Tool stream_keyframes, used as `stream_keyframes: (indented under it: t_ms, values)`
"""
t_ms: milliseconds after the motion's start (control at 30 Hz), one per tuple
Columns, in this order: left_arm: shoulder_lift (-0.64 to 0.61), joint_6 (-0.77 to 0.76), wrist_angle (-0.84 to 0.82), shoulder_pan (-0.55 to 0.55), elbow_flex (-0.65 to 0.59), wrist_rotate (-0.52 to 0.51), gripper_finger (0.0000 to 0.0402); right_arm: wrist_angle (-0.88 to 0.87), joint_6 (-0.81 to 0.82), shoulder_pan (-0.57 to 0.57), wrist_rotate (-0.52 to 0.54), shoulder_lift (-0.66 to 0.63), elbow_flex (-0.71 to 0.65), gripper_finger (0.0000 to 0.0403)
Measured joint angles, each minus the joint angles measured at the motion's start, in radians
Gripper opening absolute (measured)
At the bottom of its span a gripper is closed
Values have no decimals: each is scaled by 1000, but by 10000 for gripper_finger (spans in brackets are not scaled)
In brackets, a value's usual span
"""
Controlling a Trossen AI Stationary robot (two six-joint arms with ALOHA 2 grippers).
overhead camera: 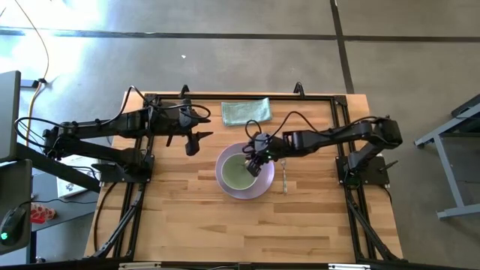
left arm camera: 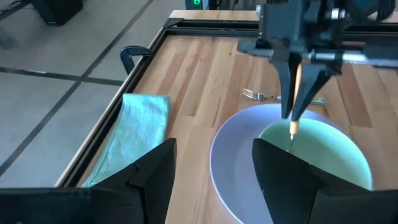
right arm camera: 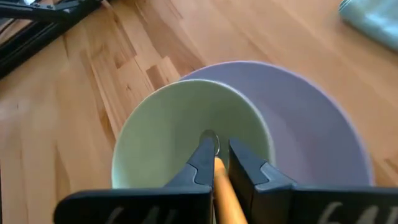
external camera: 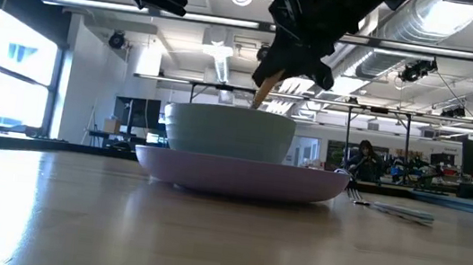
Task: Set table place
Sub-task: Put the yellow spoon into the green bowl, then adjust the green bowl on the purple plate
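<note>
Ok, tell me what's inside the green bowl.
The spoon dips into the bowl, held by the right tool. The rest of the bowl's floor looks bare; the tool hides part.

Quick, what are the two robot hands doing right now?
Left gripper: open, holding nothing, beside the cloth.
Right gripper: fingers shut on the spoon, over the bowl.

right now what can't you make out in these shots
- Spoon bowl end: the right gripper fingers cover most of it in the right wrist view; the bowl wall hides it in the low view.
- Fork: too thin for detail in the high view.
- Cloth: partly behind the left gripper fingers in the left wrist view.
</note>
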Motion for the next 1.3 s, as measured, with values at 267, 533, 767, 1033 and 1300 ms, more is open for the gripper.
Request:
stream_keyframes:
  t_ms: [267,533,767,1033,1300]
  values:
    - [0,1,0,0,0,1,202,9,20,4,-11,39,1,10]
    - [0,3,-4,0,0,4,202,-72,17,-1,-10,34,28,92]
    - [0,0,-23,0,0,5,202,-187,-21,-1,11,33,116,127]
    - [0,-1,-26,0,0,5,202,-357,-123,8,105,32,285,127]
    - [0,4,-27,0,0,3,202,-328,-163,14,-31,116,264,20]
